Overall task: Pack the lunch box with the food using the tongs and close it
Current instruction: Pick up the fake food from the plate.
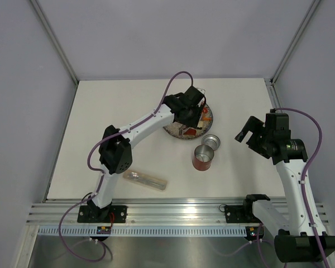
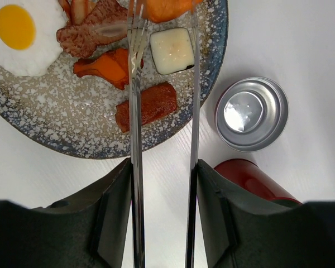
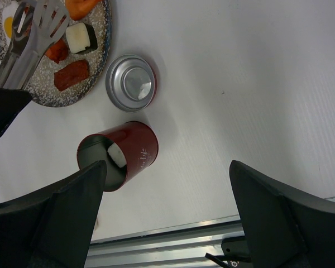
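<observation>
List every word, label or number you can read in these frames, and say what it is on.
lunch box: pale lettering on its red side, seen in the right wrist view, too small and blurred to read.
No text shows on the plate, the lid or the tongs.

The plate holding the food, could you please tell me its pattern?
The plate is speckled grey, bluish-rimmed; best seen in the left wrist view.
</observation>
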Robot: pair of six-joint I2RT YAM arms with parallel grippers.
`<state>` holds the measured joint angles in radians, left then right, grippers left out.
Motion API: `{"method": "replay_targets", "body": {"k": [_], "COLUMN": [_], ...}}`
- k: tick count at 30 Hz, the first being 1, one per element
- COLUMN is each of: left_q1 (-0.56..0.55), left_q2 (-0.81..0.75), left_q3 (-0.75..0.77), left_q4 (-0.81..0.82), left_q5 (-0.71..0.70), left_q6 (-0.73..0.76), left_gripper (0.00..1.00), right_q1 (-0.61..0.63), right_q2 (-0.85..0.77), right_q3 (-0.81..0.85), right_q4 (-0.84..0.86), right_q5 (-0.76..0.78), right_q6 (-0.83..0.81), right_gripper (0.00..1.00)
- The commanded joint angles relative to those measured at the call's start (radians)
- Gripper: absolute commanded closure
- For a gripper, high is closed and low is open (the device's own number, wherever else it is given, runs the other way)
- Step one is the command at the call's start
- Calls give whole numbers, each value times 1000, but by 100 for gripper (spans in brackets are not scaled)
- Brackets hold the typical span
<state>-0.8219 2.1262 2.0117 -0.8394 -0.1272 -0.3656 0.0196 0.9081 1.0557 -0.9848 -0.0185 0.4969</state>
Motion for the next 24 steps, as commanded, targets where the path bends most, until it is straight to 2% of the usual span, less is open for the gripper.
{"method": "replay_targets", "body": {"k": [1, 9, 11, 24], "left_q1": [-2, -28, -36, -54], "left_q2": [-57, -49, -46, -31], "left_q3": [28, 45, 42, 16], "left_q4": [23, -26, -32, -33], "left_q5": [14, -34, -48, -54], "left_q6": [19, 25, 30, 17], "left_gripper": [50, 46, 43, 42], "right_q1": [3, 3, 2, 3], "right_q2": [-2, 3, 5, 11], "right_q3": [1, 3, 1, 4], "right_q4": [25, 23, 26, 31], "right_q5": [-8, -4, -6, -15], "right_q6": [-4, -4, -4, -6], "right_gripper": [0, 1, 1, 1]}}
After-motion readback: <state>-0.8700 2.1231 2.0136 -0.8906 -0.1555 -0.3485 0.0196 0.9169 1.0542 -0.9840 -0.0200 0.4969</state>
